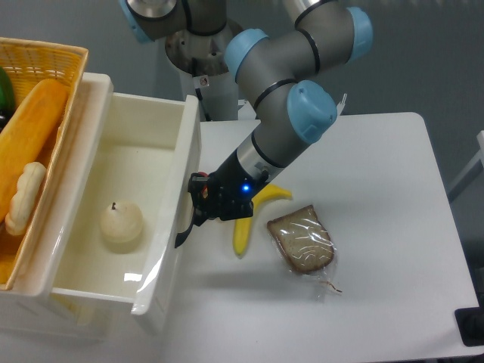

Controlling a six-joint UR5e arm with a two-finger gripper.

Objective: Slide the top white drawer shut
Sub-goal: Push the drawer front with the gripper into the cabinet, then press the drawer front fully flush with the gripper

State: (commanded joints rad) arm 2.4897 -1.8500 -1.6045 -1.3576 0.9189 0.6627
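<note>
The fixed camera looked down on a white table with a white cabinet at its left edge. The top white drawer stood pulled out of the cabinet toward the right, its deep glossy box open to view from above. A small pale onion-shaped object lay on the drawer's floor, near the middle. A black curved gripper finger showed at the drawer's front face, on the side turned toward the table.

The gripper sat right at that front face, its dark body close to the drawer. Whether its fingers were spread or closed could not be told from this angle, though a black curved fingertip showed against the drawer front. A small blue light glowed on the wrist just behind it. The grey arm with light blue joint caps rose from there up and back to its base behind the drawer.

A yellow wicker basket rested on the cabinet top, left of the drawer, holding a long orange-yellow piece and a pale knobbly piece. On the table just right of the drawer, a banana lay partly under the gripper. A slice of brown bread in clear wrap lay just beyond the banana, further from the drawer.
</note>
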